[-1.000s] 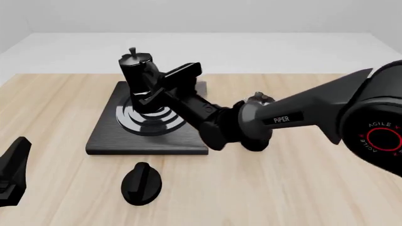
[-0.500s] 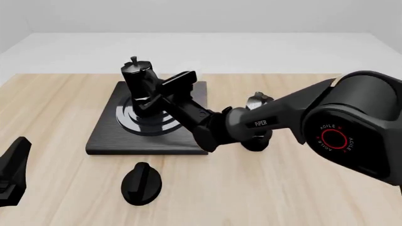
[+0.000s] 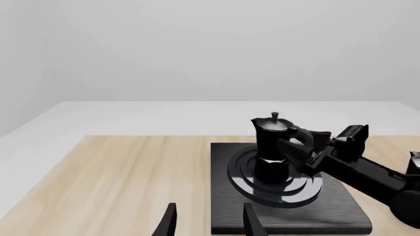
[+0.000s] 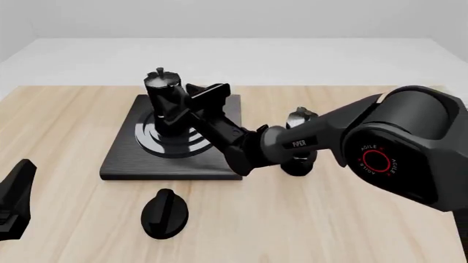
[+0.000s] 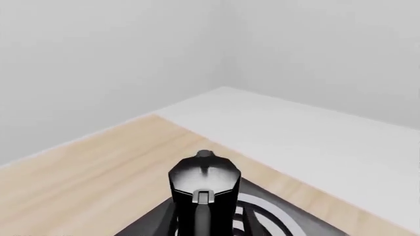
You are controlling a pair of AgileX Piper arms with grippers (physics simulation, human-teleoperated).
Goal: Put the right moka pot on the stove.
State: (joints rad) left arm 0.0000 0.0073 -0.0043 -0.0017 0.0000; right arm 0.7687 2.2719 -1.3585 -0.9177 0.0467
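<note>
The right moka pot [image 4: 162,98] stands upright on the ringed centre of the stove [image 4: 124,159]. It also shows in the left wrist view [image 3: 272,147] and close up in the right wrist view [image 5: 203,191]. My right gripper [image 4: 179,112] is shut on the pot at its handle side, reaching in from the right. My left gripper [image 4: 11,203] is open and empty at the front left, well short of the stove [image 3: 341,216]; its two fingers [image 3: 169,221] stand apart in the left wrist view.
The other moka pot [image 4: 301,118] stands right of the stove, mostly hidden behind my right arm [image 4: 314,139]. A small black oval knob [image 4: 164,212] lies on the table in front of the stove.
My right gripper has lowered the pot from above the stove down onto the rings and brought it upright. The left arm has not moved.
</note>
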